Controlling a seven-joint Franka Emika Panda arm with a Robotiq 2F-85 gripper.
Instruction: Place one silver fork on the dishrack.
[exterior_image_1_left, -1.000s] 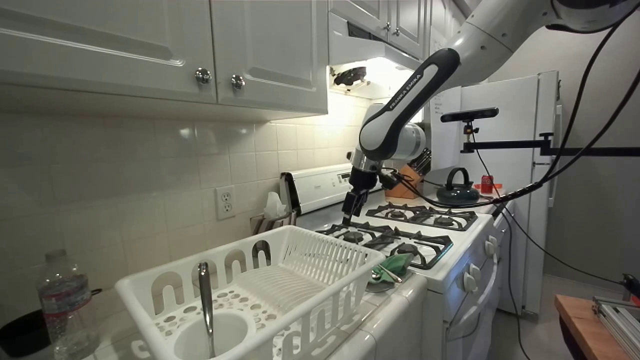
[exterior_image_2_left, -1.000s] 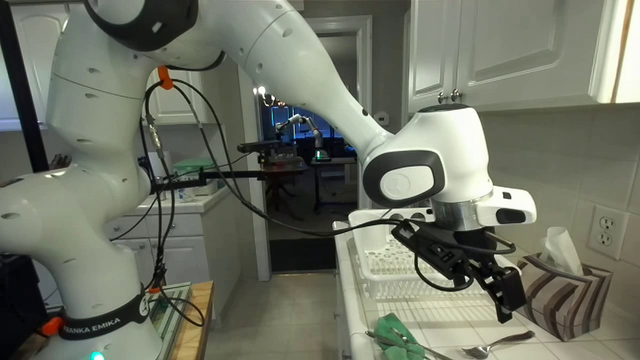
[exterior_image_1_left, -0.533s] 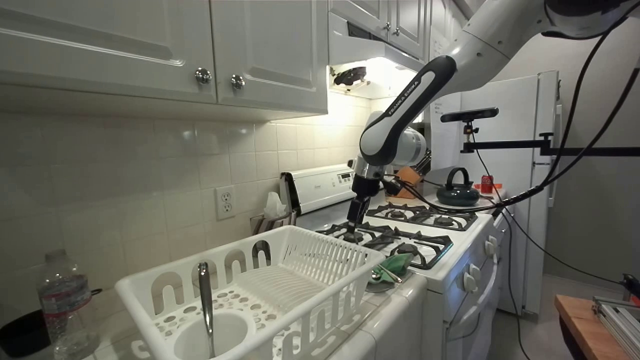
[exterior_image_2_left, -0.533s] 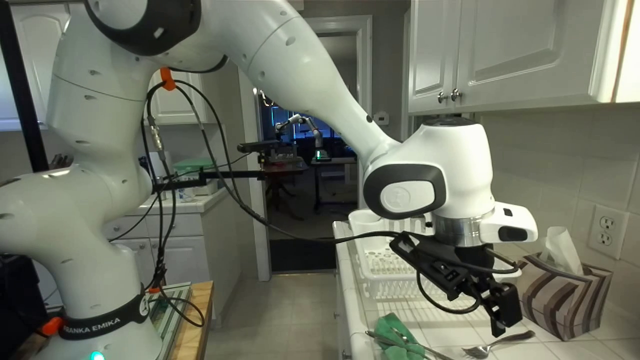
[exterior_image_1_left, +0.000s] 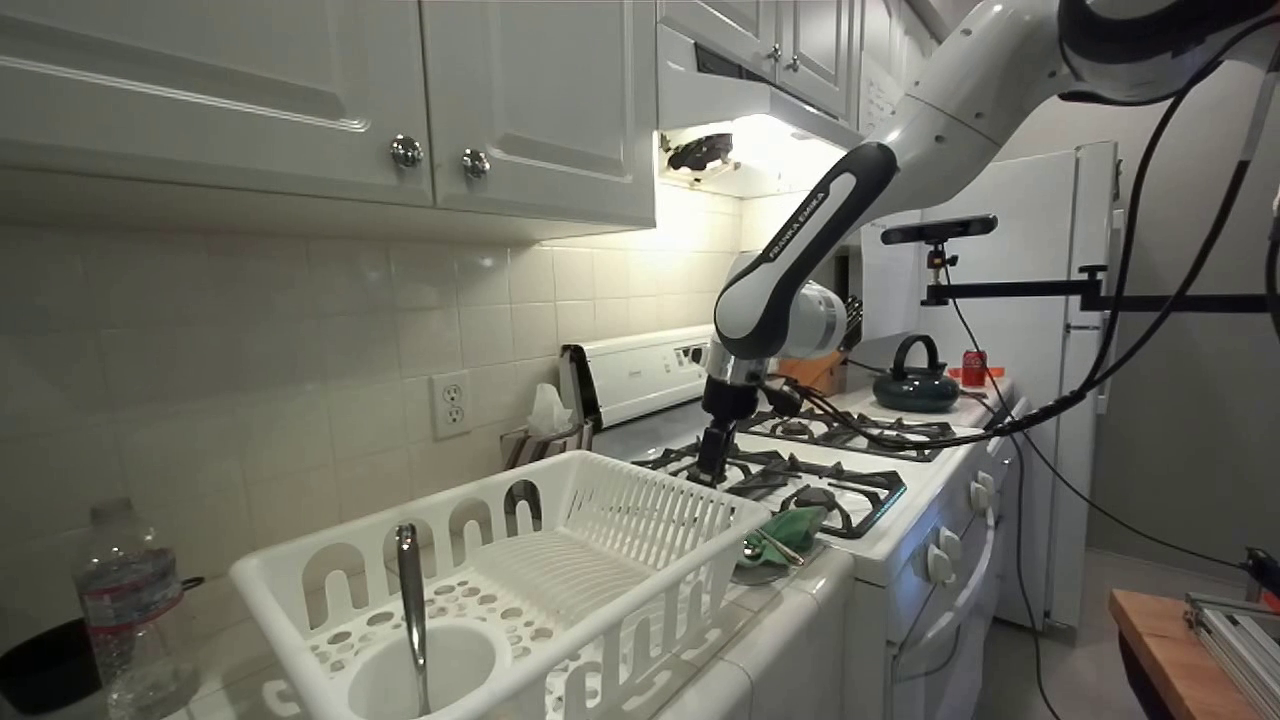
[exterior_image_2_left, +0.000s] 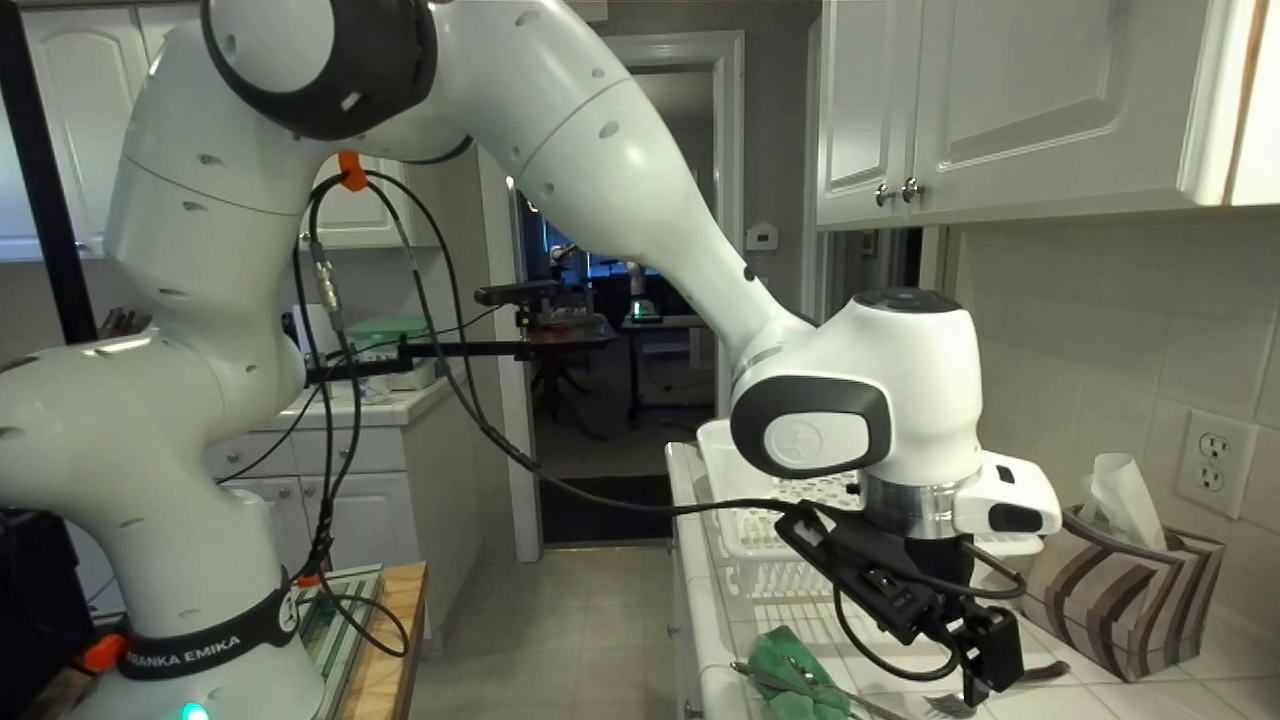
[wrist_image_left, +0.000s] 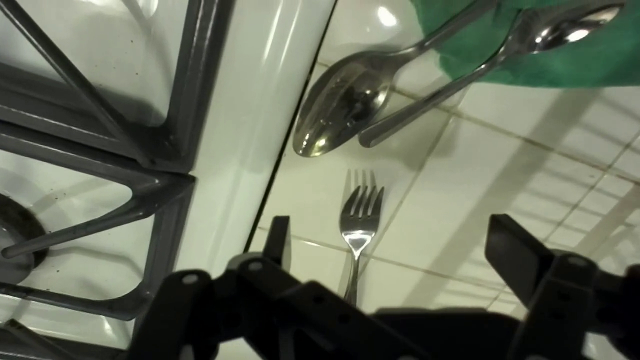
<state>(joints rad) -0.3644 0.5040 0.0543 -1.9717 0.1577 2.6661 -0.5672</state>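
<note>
Silver fork: one item, on the tiled counter, just beside the stove, which lies at nine o'clock in the wrist view; position unchanged over the last second.
Change at fork: gripper lowered toward it within that second; in an exterior view it now covers the middle, leaving tines and handle end exposed. Judged a late stage of approach; grasp, lift and placing outstanding.
Tines: directed to twelve o'clock in the wrist view, a shade toward one.
Handle: toward six, lower part hidden by the gripper.
Long axis: roughly twelve to six, near square to the line between the pads; judged favourable for closing across it.
Jaws: parted wide, nothing held; as seen from the wrist the pads flank the fork, the nine o'clock pad nearer; no contact visible.
Large spoon: twelve o'clock of the fork, apart from it.
Green cloth: between one and two o'clock; second utensil, probably a spoon, partly on it.
Dishrack: white, toward eleven o'clock from the fork in an exterior view; fork not yet in it.
</note>
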